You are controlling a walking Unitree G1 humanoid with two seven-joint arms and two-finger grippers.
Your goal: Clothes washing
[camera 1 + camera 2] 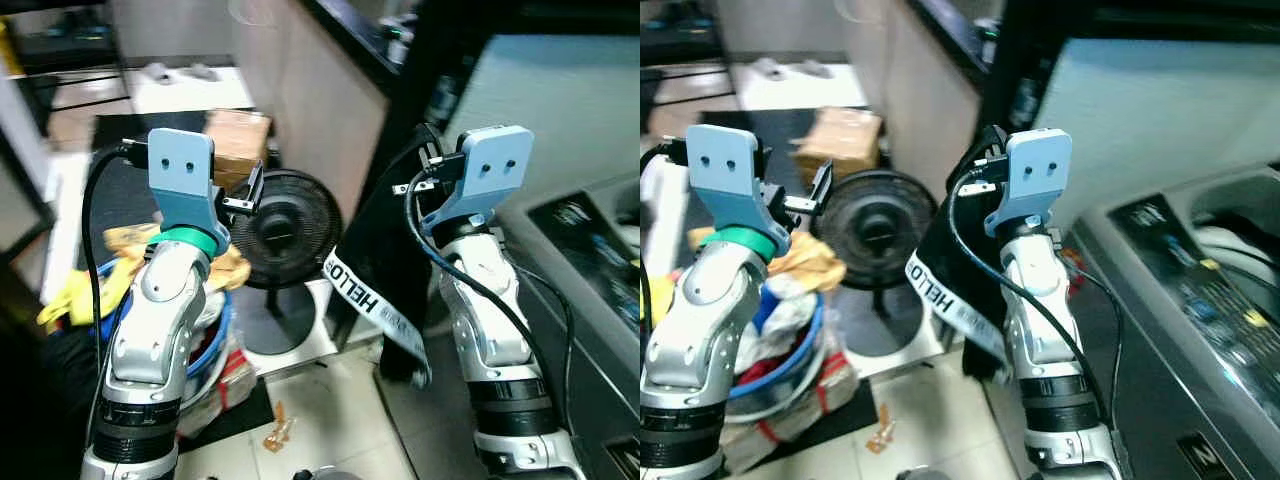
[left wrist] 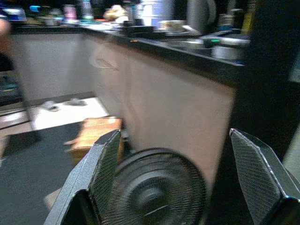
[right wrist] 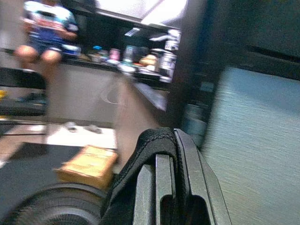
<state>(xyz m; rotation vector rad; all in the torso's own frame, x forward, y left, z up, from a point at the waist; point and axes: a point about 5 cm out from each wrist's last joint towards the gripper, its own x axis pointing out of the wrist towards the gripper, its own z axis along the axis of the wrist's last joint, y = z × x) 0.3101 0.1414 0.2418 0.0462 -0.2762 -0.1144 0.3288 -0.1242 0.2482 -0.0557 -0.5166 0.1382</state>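
Right end effector [image 3: 164,154] pinching black cloth [image 3: 136,164], background blurred, perhaps kitchen.

Black garment [image 1: 375,270] lower end hanging to the left of right arm [image 1: 490,340].

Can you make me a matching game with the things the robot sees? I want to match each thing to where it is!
Things:
1. black garment
2. black fan
3. cardboard box
4. washing machine

Places:
A. on the floor between the two arms
B. pinched in the right gripper
C. at the robot's right side
D. on the floor behind the fan

Pairs: 1-B, 2-A, 3-D, 4-C
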